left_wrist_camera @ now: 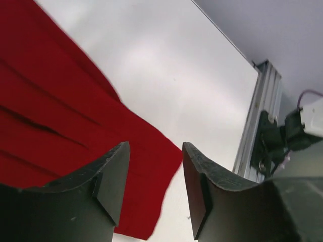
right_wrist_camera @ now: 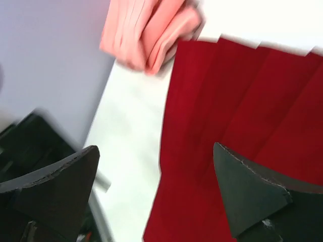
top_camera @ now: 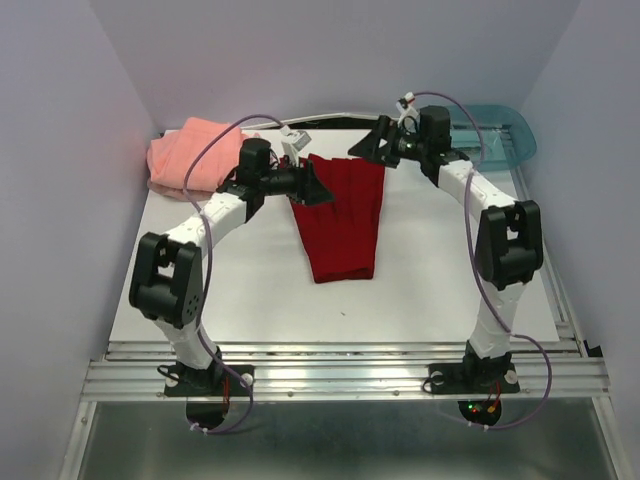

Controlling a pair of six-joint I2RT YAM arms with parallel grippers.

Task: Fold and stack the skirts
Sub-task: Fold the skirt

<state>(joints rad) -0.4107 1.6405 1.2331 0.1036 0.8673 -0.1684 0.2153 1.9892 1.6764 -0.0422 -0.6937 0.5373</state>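
Two skirts lie on the white table [top_camera: 300, 300] — a deep red pleated skirt [top_camera: 340, 215] flat at centre, wider at its far end, and a salmon-pink skirt [top_camera: 185, 160] bunched in the far left corner, well apart from the one translucent teal tray [top_camera: 500, 130] at far right. Two grippers, both with fingers apart and nothing between them: the left gripper [top_camera: 315, 185] over the red skirt's far half, the right gripper [top_camera: 365, 147] by its far right corner. Only the top view shows the tray; the right wrist view shows pink folds near the red pleats, the left wrist view only red cloth — plus bare table.
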